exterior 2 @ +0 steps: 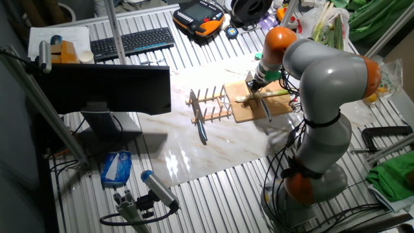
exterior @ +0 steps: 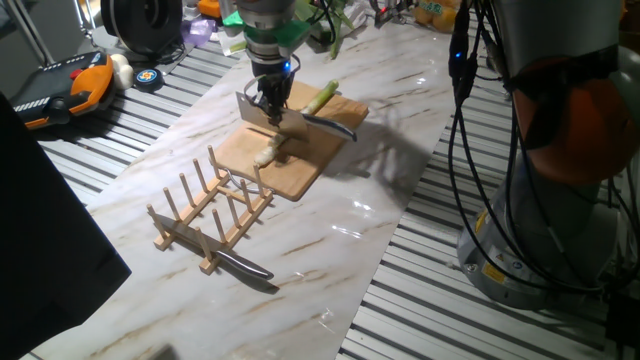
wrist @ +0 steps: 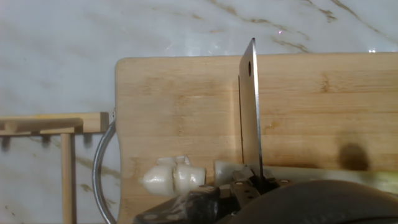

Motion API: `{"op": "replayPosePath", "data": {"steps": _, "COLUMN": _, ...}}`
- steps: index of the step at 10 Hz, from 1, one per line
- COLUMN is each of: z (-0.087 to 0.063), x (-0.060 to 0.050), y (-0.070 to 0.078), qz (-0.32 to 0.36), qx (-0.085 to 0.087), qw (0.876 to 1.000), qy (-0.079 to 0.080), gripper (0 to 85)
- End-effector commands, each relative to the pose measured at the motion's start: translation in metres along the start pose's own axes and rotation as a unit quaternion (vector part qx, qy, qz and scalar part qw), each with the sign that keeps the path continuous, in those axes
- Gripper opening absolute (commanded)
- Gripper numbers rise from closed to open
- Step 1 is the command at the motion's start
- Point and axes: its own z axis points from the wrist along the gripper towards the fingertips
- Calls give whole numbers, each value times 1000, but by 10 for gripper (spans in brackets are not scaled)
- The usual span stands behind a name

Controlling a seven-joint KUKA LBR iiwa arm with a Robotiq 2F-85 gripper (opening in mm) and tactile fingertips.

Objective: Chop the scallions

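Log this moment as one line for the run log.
phase: chopping | gripper: shut on cleaver | scallion: on cutting board, white end piece cut off | spare knife: in wooden rack

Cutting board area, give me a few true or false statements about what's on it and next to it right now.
1. The scallion lies on the cutting board. True.
2. The tool holds a cleaver over the board. True.
3. The scallion is still whole. False: cut pieces lie at its white end.
4. The wooden rack stands on the board. False: it stands beside it on the table.
5. A knife lies in the rack. True.
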Motion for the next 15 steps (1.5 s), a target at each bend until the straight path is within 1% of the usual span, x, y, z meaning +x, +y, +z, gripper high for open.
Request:
{"op": "replayPosePath", "data": {"steps": 1, "z": 0, "x": -1, "y": 1, "qz": 0, "qx": -1, "qw": 1000, "qy": -1, "gripper": 7}}
{"op": "replayPosePath", "data": {"steps": 2, "z": 2, "x": -2, "y": 2, "qz": 0, "qx": -2, "qw": 1000, "qy": 0, "gripper": 7}}
{"op": "replayPosePath", "data": {"steps": 4, "z": 6, "x": -3, "y": 4, "qz": -1, "qx": 4, "qw": 1000, "qy": -2, "gripper": 7}}
{"op": "replayPosePath", "data": {"steps": 6, "z": 8, "x": -4, "y": 6, "qz": 0, "qx": 4, "qw": 1000, "qy": -1, "gripper": 7}}
{"op": "replayPosePath", "data": {"steps": 8, "z": 11, "x": -3, "y": 9, "qz": 1, "qx": 7, "qw": 1000, "qy": -4, "gripper": 7}}
{"op": "replayPosePath", "data": {"steps": 12, "z": 9, "x": -3, "y": 7, "qz": 0, "qx": 13, "qw": 1000, "qy": -8, "gripper": 7}}
{"op": "replayPosePath", "data": {"steps": 15, "z": 6, "x": -2, "y": 2, "qz": 0, "qx": 12, "qw": 1000, "qy": -6, "gripper": 7}}
